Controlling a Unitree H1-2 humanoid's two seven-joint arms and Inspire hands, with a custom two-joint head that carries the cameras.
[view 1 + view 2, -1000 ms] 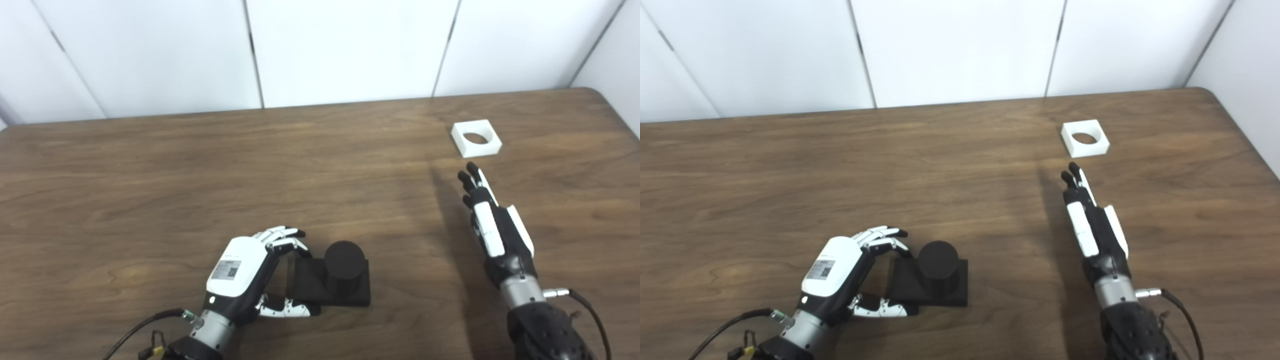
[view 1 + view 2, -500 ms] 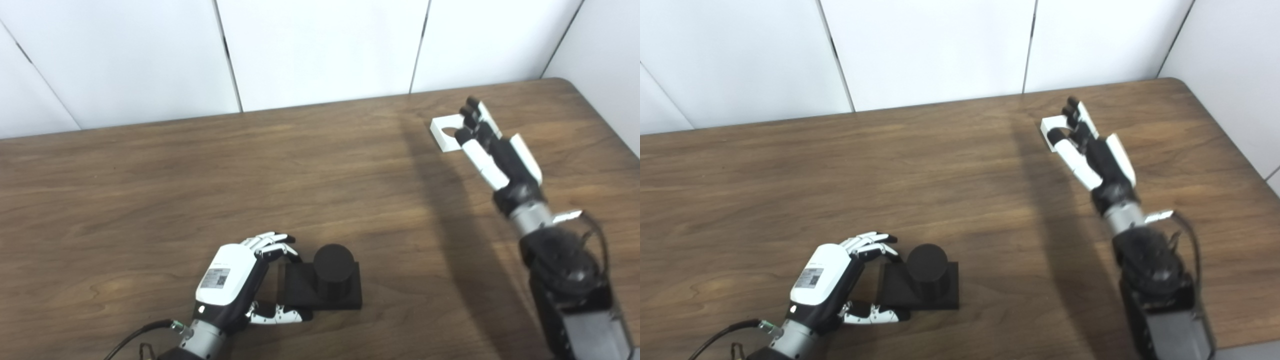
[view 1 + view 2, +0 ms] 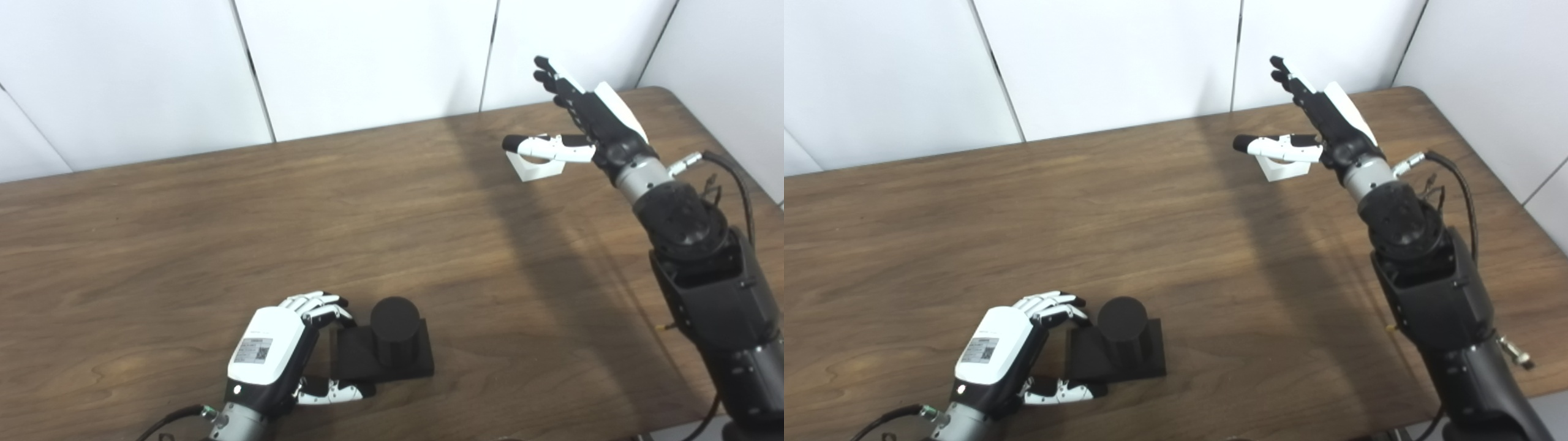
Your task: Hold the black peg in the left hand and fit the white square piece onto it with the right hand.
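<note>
Since a second ago the right hand (image 3: pixel 588 119) has reached forward from mid-worktop to above the white square piece (image 3: pixel 534 167), thumb spread out sideways across it, fingers extended.

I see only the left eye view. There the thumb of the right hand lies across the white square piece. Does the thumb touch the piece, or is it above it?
Observer: In the right eye view the thumb of the right hand reaches past the left corner of the white square piece. In your view it ends at that corner. This shift suggests that the thumb is above the piece and not on it, but I cannot be sure.
Operator: My picture cuts off the right forearm at its edge. Is something there?
Observer: Yes. A small metal connector sticks out from the right side of the forearm.
</note>
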